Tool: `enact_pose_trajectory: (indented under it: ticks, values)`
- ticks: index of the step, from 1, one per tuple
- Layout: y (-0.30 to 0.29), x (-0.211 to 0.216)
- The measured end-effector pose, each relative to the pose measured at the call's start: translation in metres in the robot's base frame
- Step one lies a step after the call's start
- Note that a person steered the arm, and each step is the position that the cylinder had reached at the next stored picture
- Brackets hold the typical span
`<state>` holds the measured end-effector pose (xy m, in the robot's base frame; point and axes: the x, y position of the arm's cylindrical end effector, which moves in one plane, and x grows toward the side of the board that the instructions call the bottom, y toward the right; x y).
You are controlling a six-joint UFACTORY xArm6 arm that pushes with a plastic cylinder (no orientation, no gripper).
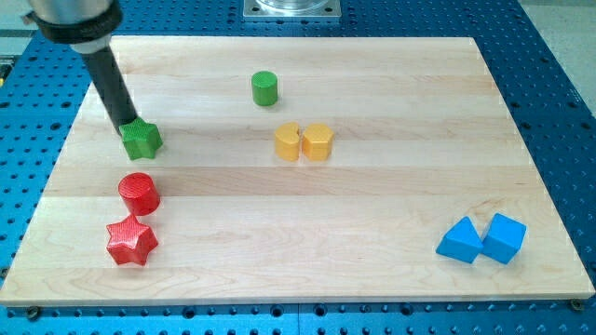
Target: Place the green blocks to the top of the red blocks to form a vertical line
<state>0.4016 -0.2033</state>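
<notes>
While the dark rod slants down from the view's top left, my tip [128, 126] rests against the upper-left edge of the green star block [142, 140]; there are no jaws on this rod, so nothing is spread, pressed together or pinching, and the tip merely touches the block's rim. That green star sits on the left part of the wooden board [372, 242], just above the red cylinder [140, 194], with a small gap between them; the red star block [130, 242] lies directly below the red cylinder, touching or nearly touching it, so these three run roughly in a column down the view's left side. A green cylinder [264, 87] stands well apart, toward the view's top centre, to the right of that column; below it, two yellow blocks, a yellow notched one [288, 142] and a yellow hexagonal one [318, 141], sit side by side and touching. Near the view's bottom right, a blue triangular block [459, 241] and a blue cube [504, 237] lie close together, far from my tip.
</notes>
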Motion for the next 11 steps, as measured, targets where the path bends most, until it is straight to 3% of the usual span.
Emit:
enact_pose_trajectory:
  ticks: [2, 4, 5, 6, 7, 8, 10, 11]
  values:
    - [0.025, 0.005]
    - [0.177, -0.028]
    - [0.183, -0.086]
    - [0.152, -0.081]
    - [0.151, -0.119]
    - [0.095, -0.083]
    - [0.079, -0.127]
    - [0.05, -0.095]
